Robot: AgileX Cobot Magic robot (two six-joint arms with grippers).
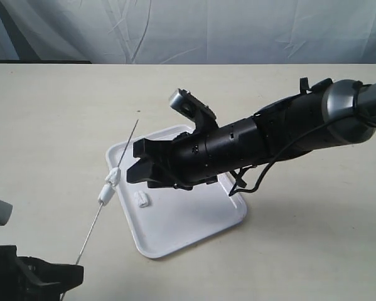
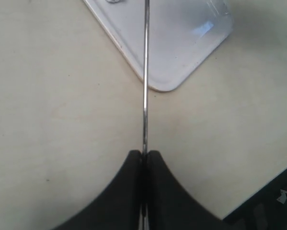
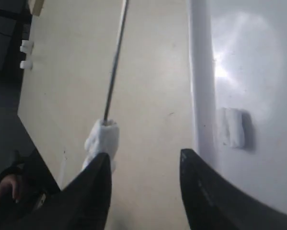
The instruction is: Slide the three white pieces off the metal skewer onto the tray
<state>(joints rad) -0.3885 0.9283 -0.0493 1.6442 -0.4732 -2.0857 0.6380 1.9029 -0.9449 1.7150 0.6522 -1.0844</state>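
Observation:
My left gripper [image 2: 144, 153] is shut on the lower end of the metal skewer [image 1: 106, 194], which slants up over the left edge of the tray [image 1: 194, 222]. Two white pieces [image 1: 108, 186] sit on the skewer, just off the tray's left rim. A third white piece [image 1: 141, 199] lies loose on the tray. My right gripper [image 1: 137, 164] hangs open over the tray's left part, close to the right of the skewered pieces. In the right wrist view the skewered pieces [image 3: 102, 142] are beside one finger and the loose piece [image 3: 232, 127] lies on the tray.
The tray sits on a wide beige table [image 1: 49, 113]. A grey cloth backdrop [image 1: 188, 28] hangs behind the table's far edge. The right arm's black body [image 1: 263, 141] stretches over the tray's right half.

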